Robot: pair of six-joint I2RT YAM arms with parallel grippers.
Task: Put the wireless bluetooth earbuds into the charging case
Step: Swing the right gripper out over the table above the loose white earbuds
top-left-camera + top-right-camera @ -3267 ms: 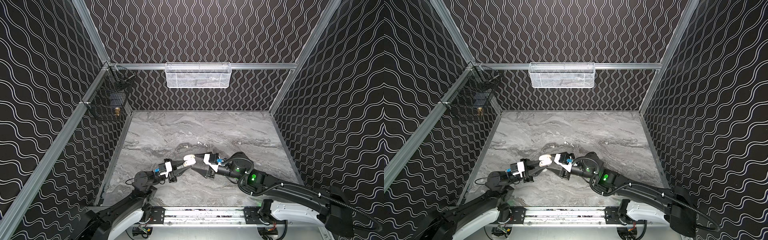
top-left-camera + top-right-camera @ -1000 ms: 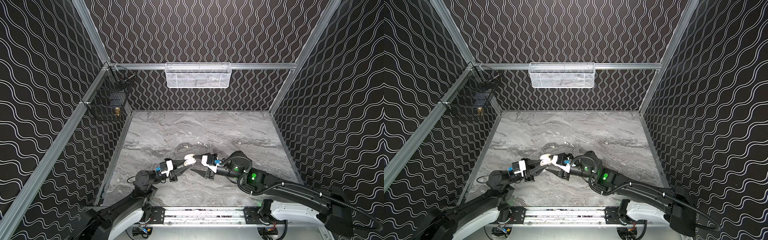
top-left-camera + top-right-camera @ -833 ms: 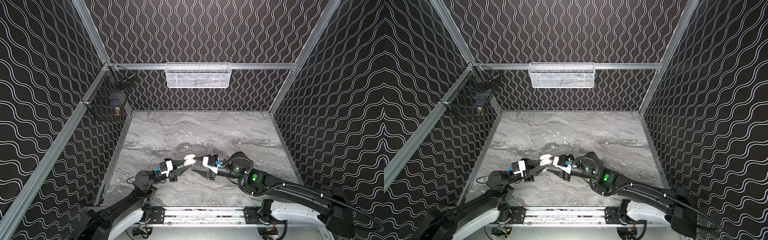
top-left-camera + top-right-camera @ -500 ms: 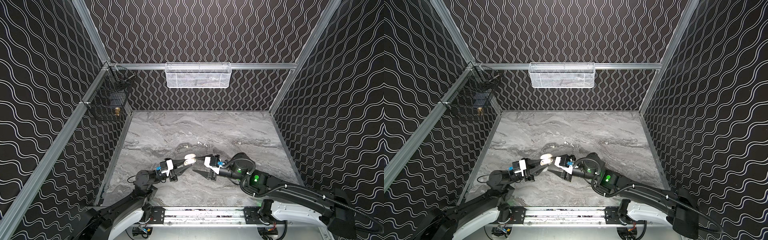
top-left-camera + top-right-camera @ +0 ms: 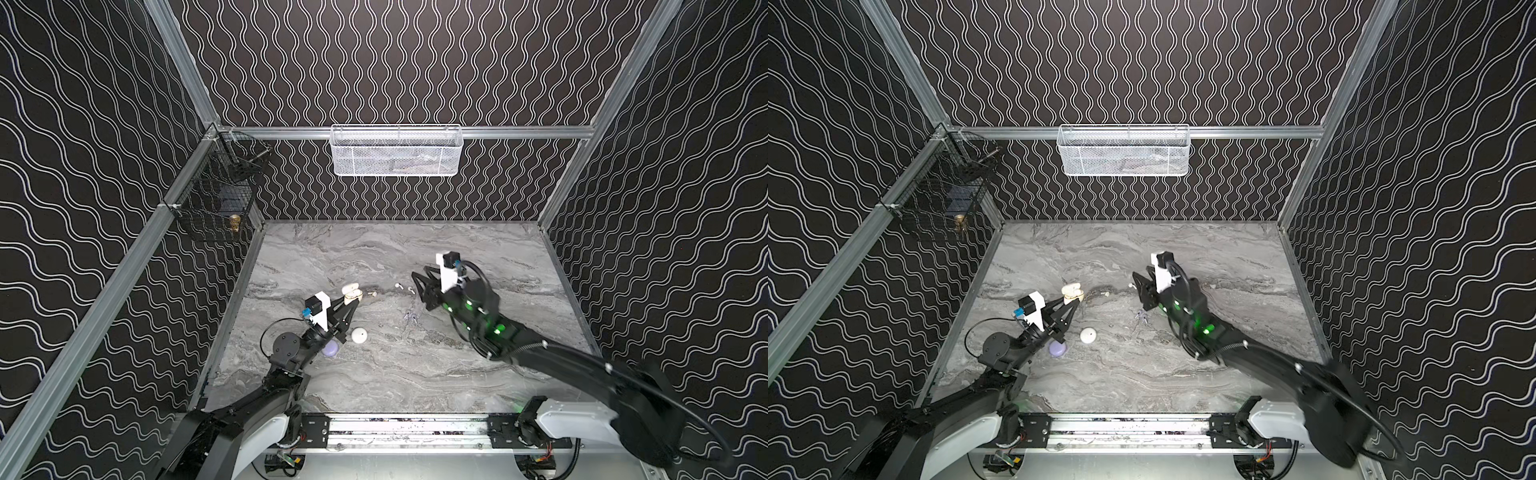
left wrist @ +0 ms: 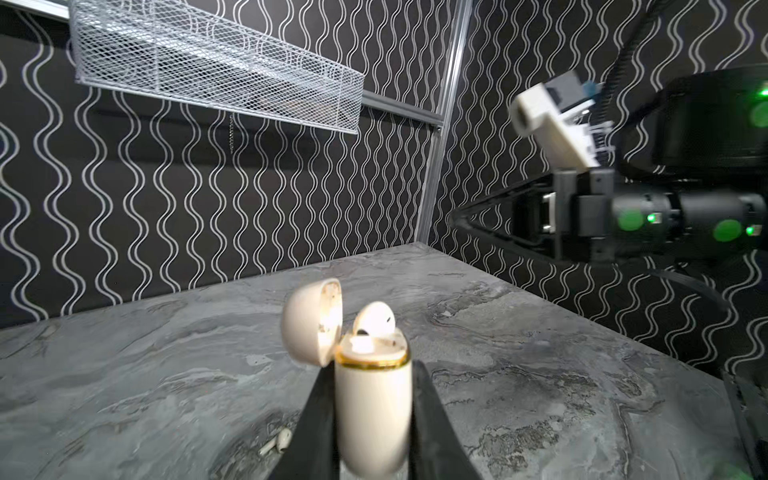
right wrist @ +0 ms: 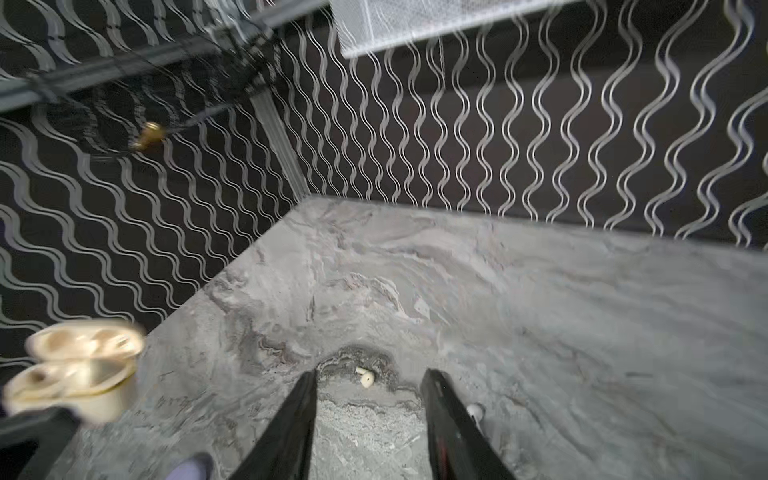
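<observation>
Jaws of the left gripper (image 6: 374,368) clamp the cream charging case (image 6: 374,415), lid open, one seated earbud (image 6: 374,318) in its top. Right gripper (image 5: 417,279), at the case mouth a second ago, has backed off rightward, jaws apart and empty, so that insertion looks done. Farther out on the table (image 5: 374,374), a loose cream earbud (image 7: 365,377) shows between those jaws in the right wrist view, likely the next pick.

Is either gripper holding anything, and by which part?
Left gripper pinches the open case by the sides of its body. Right gripper is open, empty.
</observation>
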